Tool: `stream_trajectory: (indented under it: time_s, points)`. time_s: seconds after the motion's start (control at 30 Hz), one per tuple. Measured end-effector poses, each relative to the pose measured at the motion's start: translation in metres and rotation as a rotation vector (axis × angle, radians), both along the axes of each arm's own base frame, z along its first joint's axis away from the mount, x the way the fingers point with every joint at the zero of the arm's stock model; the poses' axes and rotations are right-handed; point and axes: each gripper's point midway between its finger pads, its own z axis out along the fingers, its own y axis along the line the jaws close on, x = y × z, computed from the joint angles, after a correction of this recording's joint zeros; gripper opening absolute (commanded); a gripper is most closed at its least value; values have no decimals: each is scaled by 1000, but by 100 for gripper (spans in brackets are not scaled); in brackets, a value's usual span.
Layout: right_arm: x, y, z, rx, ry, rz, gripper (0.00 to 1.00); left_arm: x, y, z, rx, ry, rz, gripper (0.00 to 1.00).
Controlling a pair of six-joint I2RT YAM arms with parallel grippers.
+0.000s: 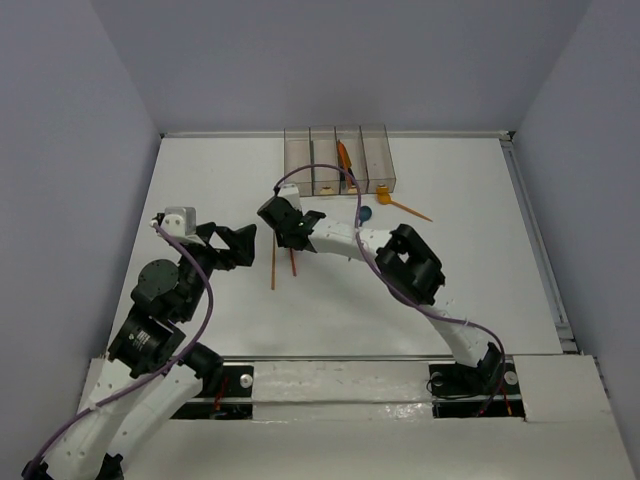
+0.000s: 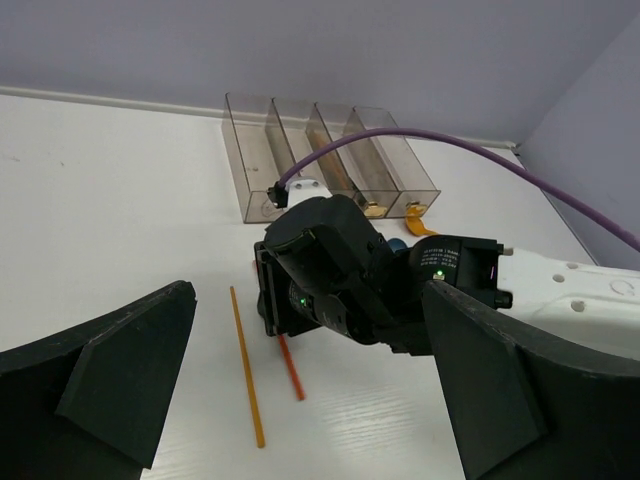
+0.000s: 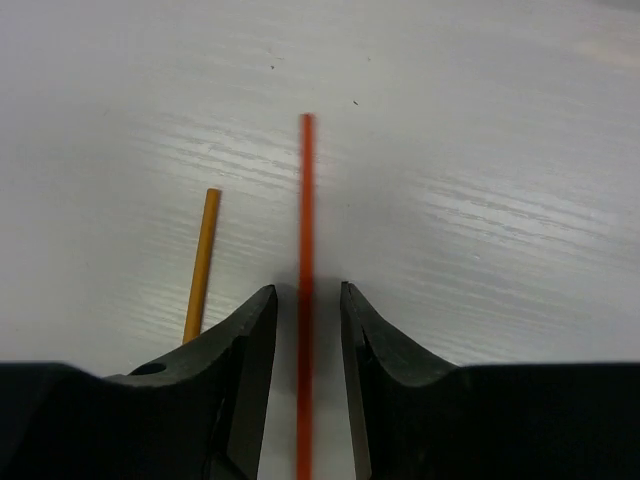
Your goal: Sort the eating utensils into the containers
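Right gripper [image 3: 308,300] was down at the table [image 1: 450,280], near its middle, and it was lined up dead straight on the red stick [image 3: 306,220]. One finger stood on each side and the stick ran lengthwise through the slot between them. The jaws were narrow but unclamped, with a sliver of white table showing on both sides, so nothing was gripped. That lengthwise straddle looked deliberate: a stick this thin lying flat gives only its sides to pinch, and squaring up first stops it rolling away.

Just beside it, on the side of the left edge, lay the orange stick [image 3: 203,260]. It was apart from the red one and angled slightly off it, outside the fingers, so the pinch should take only one.

Left gripper [image 1: 245,247] hung over the table on the left side with its jaws spread wide and nothing in them. It sat near the sticks but clear of the right arm's work, which read as waiting its turn.

At the far edge stood the containers [image 1: 298,160], a row of clear bins with an orange utensil [image 1: 344,155] already lying in one. A blue spoon [image 1: 365,213] and an orange spoon [image 1: 400,205] lay loose on the table just in front of the bins.

By my judgement the sorting was only partly done, and this was the grasp step, with a clean squeeze needed before any lift.
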Motion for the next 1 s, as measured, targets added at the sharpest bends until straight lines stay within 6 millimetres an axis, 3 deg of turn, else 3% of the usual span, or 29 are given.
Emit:
stream_trajectory:
  time_s: [0.4, 0.77, 0.83, 0.9, 1.0]
  points:
    - [-3, -11, 0, -4, -16, -20, 30, -4, 1, 5, -12, -19, -7, 99]
    - [-46, -53, -4, -33, 64, 45, 34, -5, 2, 6, -15, -24, -8, 99]
    - [-52, -56, -5, -31, 79, 65, 24, -6, 2, 7, -16, -25, -8, 99]
    - [-59, -60, -6, -33, 94, 86, 0, -6, 2, 7, -16, -25, -7, 99]
    - [-64, -62, -6, -25, 104, 102, 0, -6, 2, 7, -16, -25, -7, 99]
